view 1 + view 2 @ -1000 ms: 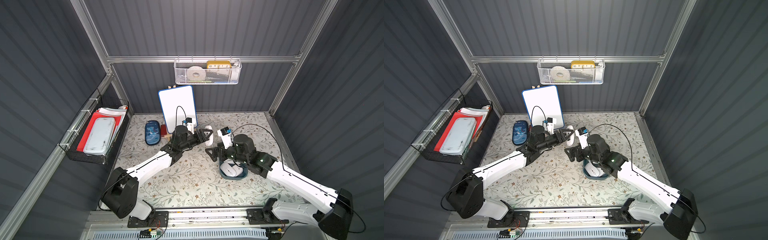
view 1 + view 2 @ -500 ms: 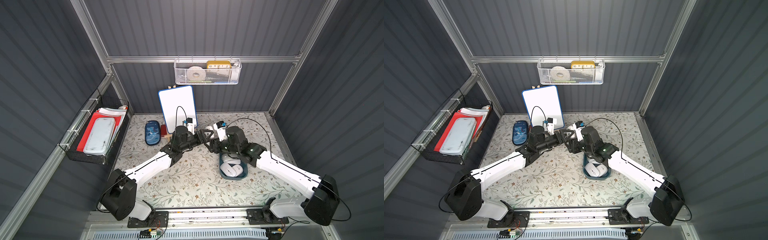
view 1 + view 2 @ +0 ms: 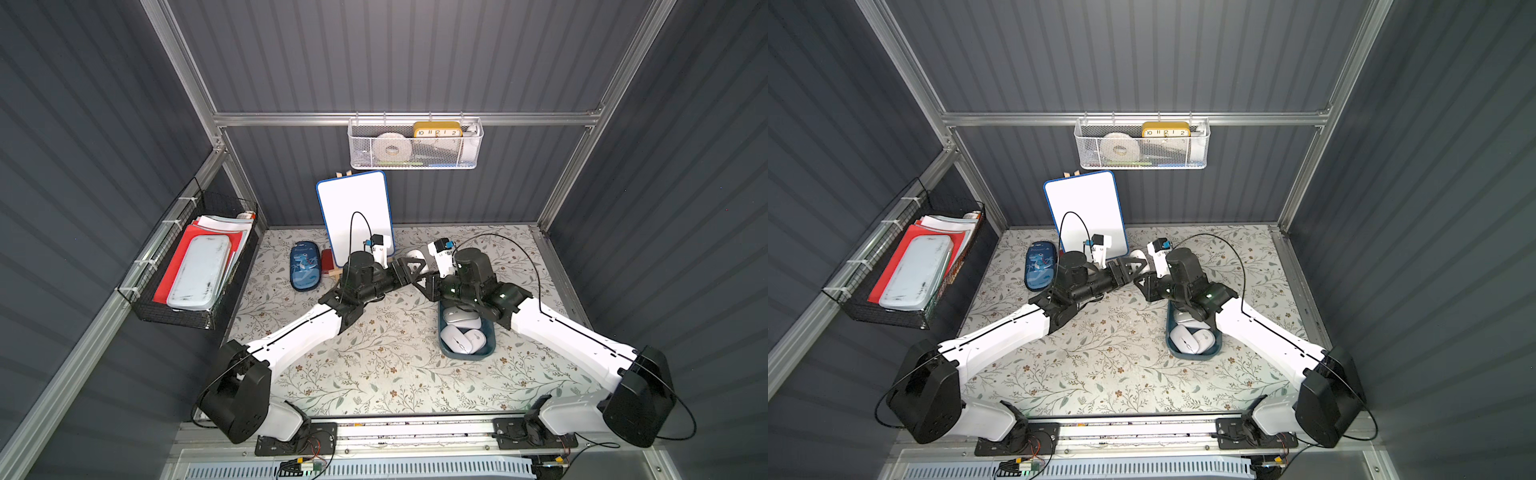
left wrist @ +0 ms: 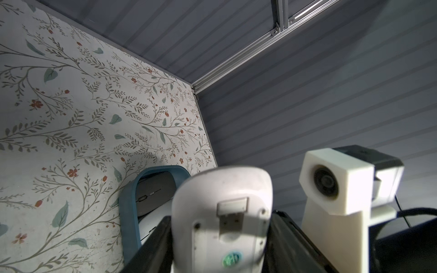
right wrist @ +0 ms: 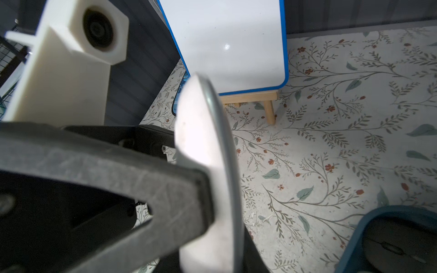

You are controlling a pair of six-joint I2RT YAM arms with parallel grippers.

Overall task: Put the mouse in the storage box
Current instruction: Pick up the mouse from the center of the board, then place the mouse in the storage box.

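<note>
Dark grey ribbed walls (image 3: 415,62) enclose a floral-patterned tabletop (image 3: 374,365). In both top views the left gripper (image 3: 417,268) and right gripper (image 3: 424,279) meet above the table's middle, both clamped on one white computer mouse (image 3: 415,254), near the far end of the shallow dark teal plastic storage box (image 3: 465,356), which holds other mice (image 3: 461,338). Left wrist view: the mouse's underside (image 4: 222,201) fills the foreground, the box rim (image 4: 127,212) lying on the flowered surface beyond. Right wrist view: the mouse (image 5: 203,141) shows edge-on before a blue-framed whiteboard (image 5: 227,42).
</note>
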